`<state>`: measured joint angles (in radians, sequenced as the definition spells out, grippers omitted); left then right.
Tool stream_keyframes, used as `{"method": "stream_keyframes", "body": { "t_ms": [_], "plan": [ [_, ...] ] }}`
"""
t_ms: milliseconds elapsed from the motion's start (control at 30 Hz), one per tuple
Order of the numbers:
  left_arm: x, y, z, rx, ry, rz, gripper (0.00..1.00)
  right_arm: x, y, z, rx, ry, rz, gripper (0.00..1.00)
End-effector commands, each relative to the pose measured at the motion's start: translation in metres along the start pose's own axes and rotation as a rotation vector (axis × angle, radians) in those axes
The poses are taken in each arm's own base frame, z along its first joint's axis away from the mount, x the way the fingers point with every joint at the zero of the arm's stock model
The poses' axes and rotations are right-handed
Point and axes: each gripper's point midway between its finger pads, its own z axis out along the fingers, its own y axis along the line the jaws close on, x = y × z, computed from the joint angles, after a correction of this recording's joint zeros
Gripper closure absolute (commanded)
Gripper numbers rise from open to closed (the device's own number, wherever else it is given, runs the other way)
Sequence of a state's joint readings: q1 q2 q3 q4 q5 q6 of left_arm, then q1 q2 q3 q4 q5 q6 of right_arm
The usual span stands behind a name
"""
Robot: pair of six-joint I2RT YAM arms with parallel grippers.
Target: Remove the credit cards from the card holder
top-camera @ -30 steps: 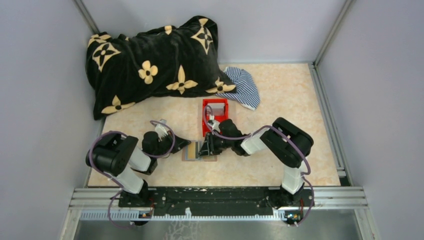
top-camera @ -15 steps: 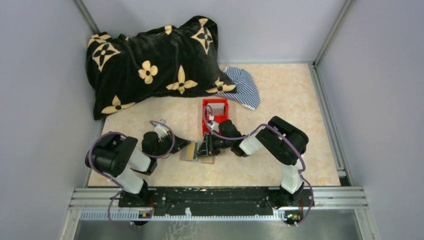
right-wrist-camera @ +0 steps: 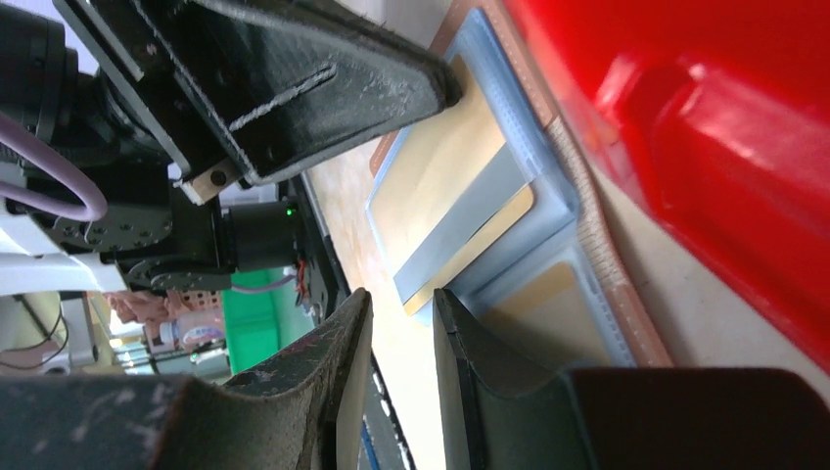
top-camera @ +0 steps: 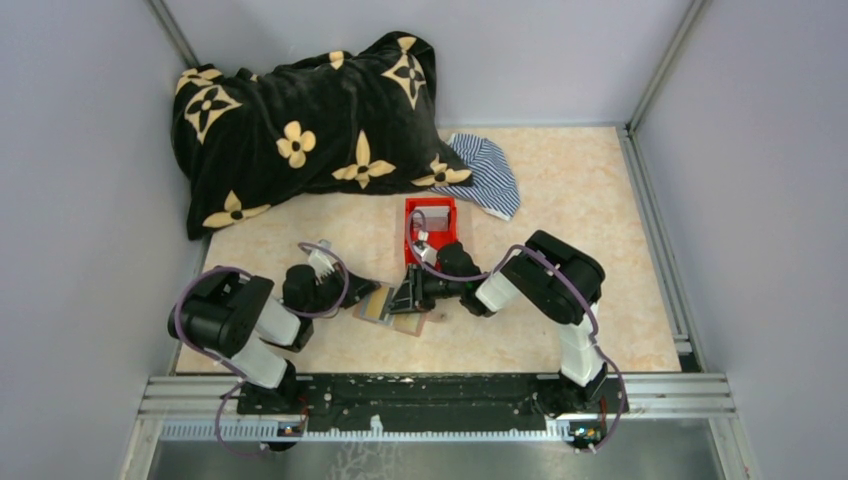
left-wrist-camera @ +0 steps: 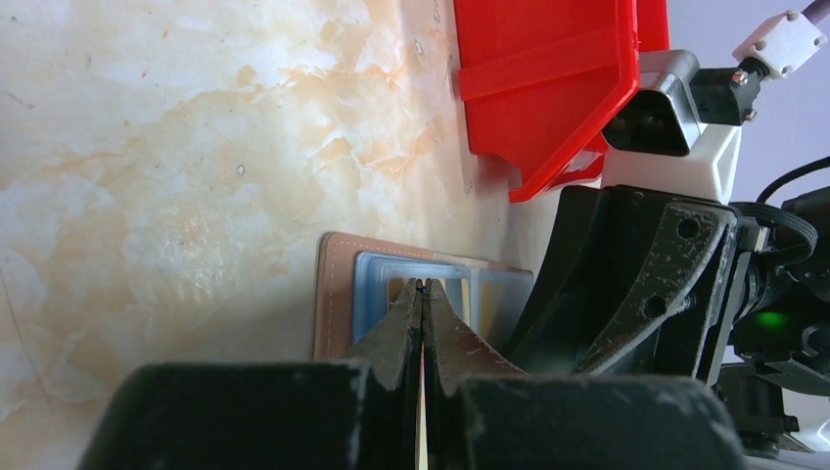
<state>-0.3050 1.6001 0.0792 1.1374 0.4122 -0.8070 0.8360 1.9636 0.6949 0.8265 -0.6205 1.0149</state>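
Card holder (top-camera: 376,306) shifted left, now skewed | left hand (left-wrist-camera: 422,286) clenched, tips on it | right hand (right-wrist-camera: 401,299) half-open at orange-tan card (right-wrist-camera: 440,186)

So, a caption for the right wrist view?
Right gripper open at a card protruding from the card holder; left gripper tip on it.

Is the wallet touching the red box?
Apart. The right wrist view shows a strip of bare table between the card holder and the red bin.

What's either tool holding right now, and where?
Nothing clearly held: left tool is shut, tips pressing on the card holder; right tool stands open at the protruding edge of the tan card.
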Motion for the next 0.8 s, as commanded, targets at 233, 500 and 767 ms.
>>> {"method": "stream_keyframes", "body": {
  "t_ms": [233, 500, 767],
  "plan": [
    [0.055, 0.039, -0.025, -0.165, 0.125, -0.070, 1.00, -0.029, 0.012, 0.011, -0.006, -0.107, 0.000, 0.68],
    [0.051, 0.031, -0.018, -0.151, 0.100, -0.057, 1.00, -0.036, -0.006, 0.010, 0.188, -0.135, 0.104, 0.57],
    [0.048, 0.032, -0.019, -0.158, 0.078, -0.052, 1.00, -0.034, -0.008, -0.002, 0.297, -0.180, 0.090, 0.52]
  ]
}}
